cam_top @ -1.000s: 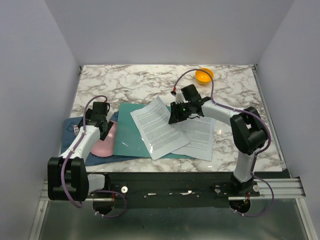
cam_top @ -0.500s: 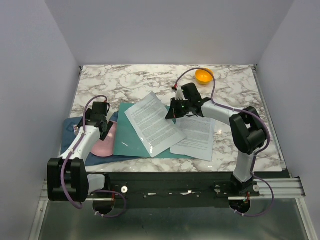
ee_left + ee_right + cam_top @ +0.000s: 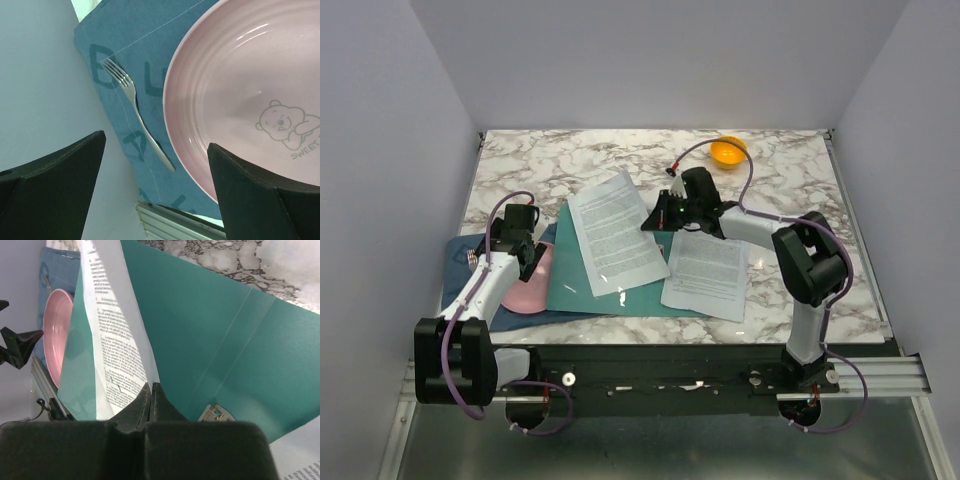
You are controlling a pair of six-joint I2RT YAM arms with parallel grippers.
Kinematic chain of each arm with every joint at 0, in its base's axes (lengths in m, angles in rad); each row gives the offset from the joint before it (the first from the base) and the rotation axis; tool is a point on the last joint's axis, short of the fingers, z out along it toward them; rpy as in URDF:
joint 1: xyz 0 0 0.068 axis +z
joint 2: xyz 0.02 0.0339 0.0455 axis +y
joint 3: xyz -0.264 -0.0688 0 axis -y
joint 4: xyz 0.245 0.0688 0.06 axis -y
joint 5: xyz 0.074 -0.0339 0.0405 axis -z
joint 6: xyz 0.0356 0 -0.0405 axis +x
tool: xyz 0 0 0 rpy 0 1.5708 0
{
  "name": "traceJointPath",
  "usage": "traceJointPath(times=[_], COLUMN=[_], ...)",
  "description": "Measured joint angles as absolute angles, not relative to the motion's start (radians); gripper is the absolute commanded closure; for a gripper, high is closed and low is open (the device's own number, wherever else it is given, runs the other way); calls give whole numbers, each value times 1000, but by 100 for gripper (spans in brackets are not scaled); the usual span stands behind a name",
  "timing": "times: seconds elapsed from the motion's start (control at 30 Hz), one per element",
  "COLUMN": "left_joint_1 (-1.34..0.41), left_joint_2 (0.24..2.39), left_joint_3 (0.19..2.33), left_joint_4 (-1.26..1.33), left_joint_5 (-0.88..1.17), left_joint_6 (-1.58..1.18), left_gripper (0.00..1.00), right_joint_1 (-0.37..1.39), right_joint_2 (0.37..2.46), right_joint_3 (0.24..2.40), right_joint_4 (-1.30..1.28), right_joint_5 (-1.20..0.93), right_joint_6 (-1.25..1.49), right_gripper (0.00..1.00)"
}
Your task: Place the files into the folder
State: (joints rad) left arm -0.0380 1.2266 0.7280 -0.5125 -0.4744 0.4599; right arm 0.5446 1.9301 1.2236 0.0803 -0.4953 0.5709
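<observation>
The printed sheet point(image 3: 615, 235) hangs over the open teal folder point(image 3: 570, 285), pinched at its right edge by the right gripper point(image 3: 655, 222), whose jaws are clamped tight on the paper. It looks light, limp and slick, so an edge grip lets it sag. Laying it down flat seems safest. A second sheet point(image 3: 708, 270) lies across the folder's right part and the marble table point(image 3: 570, 165). The left gripper point(image 3: 527, 255) hovers spread wide above the pink plate point(image 3: 240, 75), holding nothing.
</observation>
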Motion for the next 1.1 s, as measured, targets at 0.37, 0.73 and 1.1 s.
traceJointPath(times=[0.37,0.73,1.1], left_joint_1=[-35,-35,-35], left_joint_2=[1219,1195,1173], left_joint_3=[728,727,720], left_joint_4=[-514,-515,-518], left_joint_5=[-470,-460,-457], left_joint_6=[460,460,464], left_gripper=[1,1,1], right_joint_1=[658,740,739], right_joint_2=[1914,1890,1871], right_joint_3=[1028,1015,1164], right_joint_4=[248,310,21], right_joint_5=[-449,-318,-194], right_joint_6=[768,890,713], right_gripper=[99,94,63])
